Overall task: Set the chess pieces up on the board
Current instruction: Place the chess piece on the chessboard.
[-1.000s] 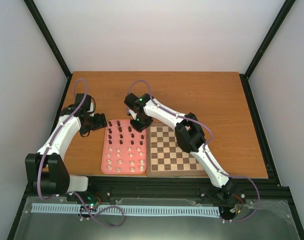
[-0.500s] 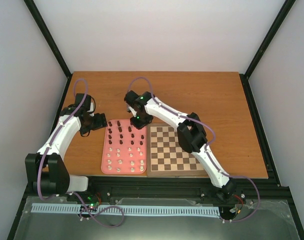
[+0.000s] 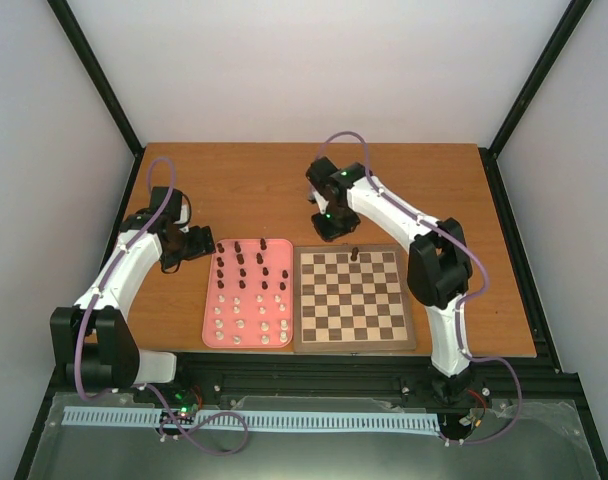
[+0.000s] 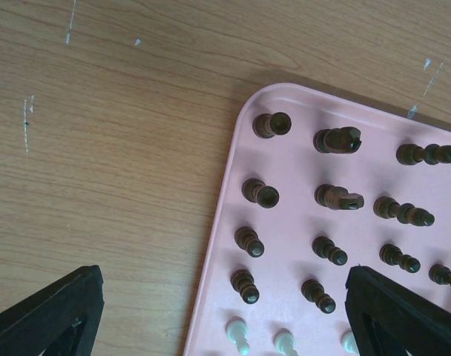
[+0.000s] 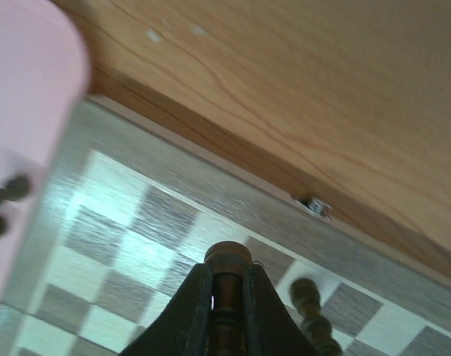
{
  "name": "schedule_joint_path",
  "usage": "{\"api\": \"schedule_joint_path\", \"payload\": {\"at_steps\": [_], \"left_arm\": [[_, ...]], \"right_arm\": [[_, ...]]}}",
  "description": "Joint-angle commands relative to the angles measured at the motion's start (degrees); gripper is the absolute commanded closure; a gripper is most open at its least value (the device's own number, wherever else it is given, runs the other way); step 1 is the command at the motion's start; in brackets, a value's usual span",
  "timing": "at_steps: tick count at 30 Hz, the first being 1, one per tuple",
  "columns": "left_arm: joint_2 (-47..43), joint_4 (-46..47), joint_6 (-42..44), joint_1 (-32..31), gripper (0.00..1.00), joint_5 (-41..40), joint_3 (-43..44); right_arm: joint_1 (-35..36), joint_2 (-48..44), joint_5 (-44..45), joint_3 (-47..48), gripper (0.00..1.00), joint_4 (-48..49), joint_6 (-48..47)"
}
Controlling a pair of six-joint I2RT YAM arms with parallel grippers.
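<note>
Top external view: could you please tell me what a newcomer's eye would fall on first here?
The pink tray, packed with rows of dark and cream chess pieces, sits left of the board. The right gripper hangs by the board's far edge, shut on a dark piece, near a lone piece already standing there.

Dark brown chess pieces (image 4: 331, 251) and a few cream ones (image 4: 238, 331) are seen standing in the pink tray (image 4: 225, 222) on the wooden surface (image 4: 114, 148), flanked by widely parted fingers (image 4: 55, 311).

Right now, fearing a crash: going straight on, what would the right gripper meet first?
The dark piece in the right gripper would likely touch the board first, beside the standing piece; depth unclear.
</note>
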Motion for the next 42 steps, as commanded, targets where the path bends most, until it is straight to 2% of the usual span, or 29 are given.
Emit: {"api": "schedule_joint_path", "payload": {"at_steps": [1,15,37,42], "left_arm": [[-0.1,0.6,0.7,0.3,0.0,0.9,0.1],[1.0,0.4,0.7,0.3,0.0,0.7,1.1],[2.3,0.6,0.8,0.3,0.0,1.1,1.3],[2.3,0.7,0.7,0.3,0.0,1.3,1.2]], "right_arm": [[-0.6,-0.7,1.7,-4.8,0.97,0.8,-3.5],[-1.0,0.3,4.4,-9.7,0.97,1.6,-3.8],[-1.8,0.0,3.9,-13.8,0.96,3.9,-3.2],[-1.8,0.1,3.7,-13.7,0.9,4.1,-3.2]]}}
